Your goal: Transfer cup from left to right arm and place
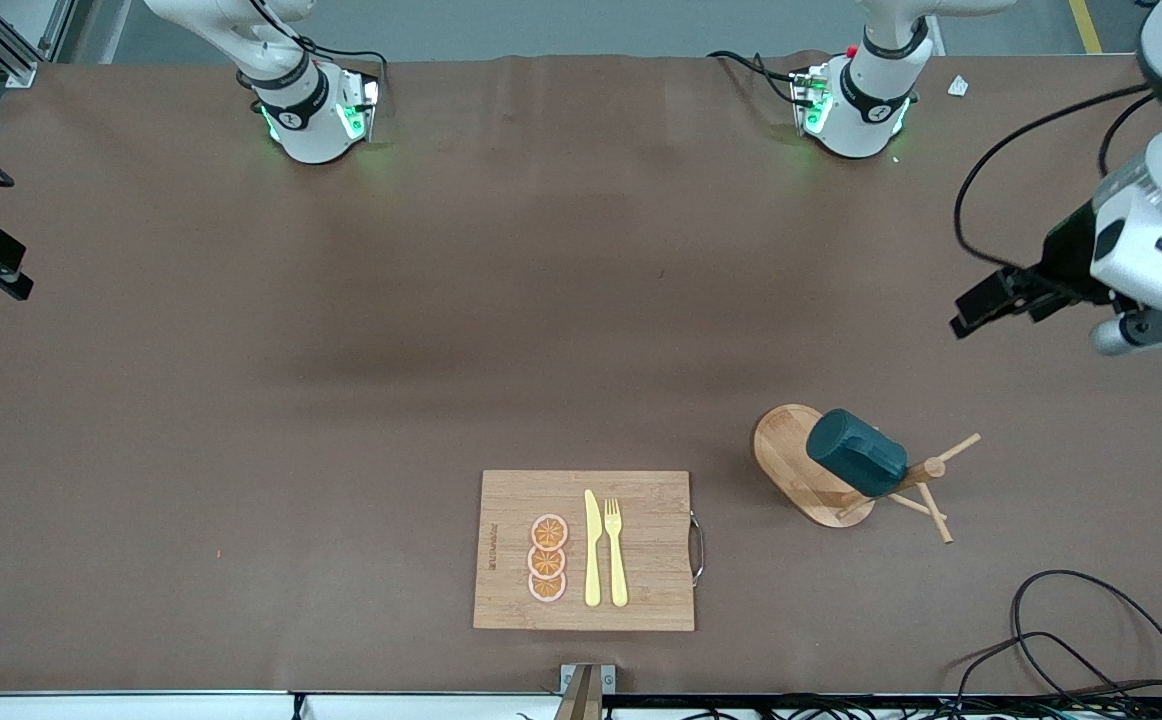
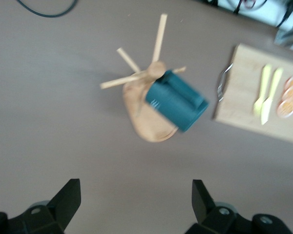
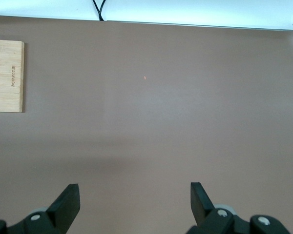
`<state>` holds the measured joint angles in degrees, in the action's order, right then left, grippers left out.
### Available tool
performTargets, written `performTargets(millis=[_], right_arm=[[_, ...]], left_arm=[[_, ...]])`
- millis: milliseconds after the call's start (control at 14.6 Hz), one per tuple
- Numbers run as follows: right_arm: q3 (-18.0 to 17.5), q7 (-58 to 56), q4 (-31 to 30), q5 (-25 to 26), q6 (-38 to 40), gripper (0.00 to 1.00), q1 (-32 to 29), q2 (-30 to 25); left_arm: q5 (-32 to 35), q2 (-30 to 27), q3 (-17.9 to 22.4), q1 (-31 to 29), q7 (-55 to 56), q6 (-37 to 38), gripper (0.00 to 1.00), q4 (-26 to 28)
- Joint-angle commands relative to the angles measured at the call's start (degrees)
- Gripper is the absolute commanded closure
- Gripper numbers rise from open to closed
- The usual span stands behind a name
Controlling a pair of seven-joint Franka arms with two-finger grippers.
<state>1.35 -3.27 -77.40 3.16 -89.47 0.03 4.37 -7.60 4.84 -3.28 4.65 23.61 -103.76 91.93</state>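
Note:
The cup (image 1: 856, 452), dark teal, hangs tilted on a peg of a wooden mug stand (image 1: 791, 470) toward the left arm's end of the table. It also shows in the left wrist view (image 2: 178, 105), apart from the fingers. My left gripper (image 1: 981, 300) is open and empty, up in the air over bare table near the left arm's end. In its own view the left gripper (image 2: 136, 200) has only tablecloth between its jaws. My right gripper (image 1: 1, 275) is open and empty at the right arm's end, and in its own view (image 3: 135, 202) it is over bare table.
A wooden cutting board (image 1: 656, 590) lies near the front edge with a yellow knife (image 1: 592, 550), a yellow fork (image 1: 616, 555) and three orange slices (image 1: 547, 558). Its edge shows in the right wrist view (image 3: 10, 78). Black cables (image 1: 1071, 640) lie near the front edge.

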Motion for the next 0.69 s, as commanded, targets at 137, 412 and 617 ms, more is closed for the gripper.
performTargets(millis=[137,412,617], right_arm=[[-0.21,0.28,0.23,-0.52,0.17,0.0,-0.2,-0.24],[-0.3,0.64,0.23,-0.52,0.17,0.0,-0.03,-0.24],[-0.3,0.64,0.23,-0.52,0.17,0.0,-0.03,-0.24]], left_arm=[[-3.04,4.47,-0.14,0.09,13.61,-8.99,0.0,2.82],[-3.04,9.74,-0.32,1.94,29.61,-9.7,0.0,-1.22],[-4.78,12.21,-0.32,2.03,35.08,-10.49,0.0,-1.67]])
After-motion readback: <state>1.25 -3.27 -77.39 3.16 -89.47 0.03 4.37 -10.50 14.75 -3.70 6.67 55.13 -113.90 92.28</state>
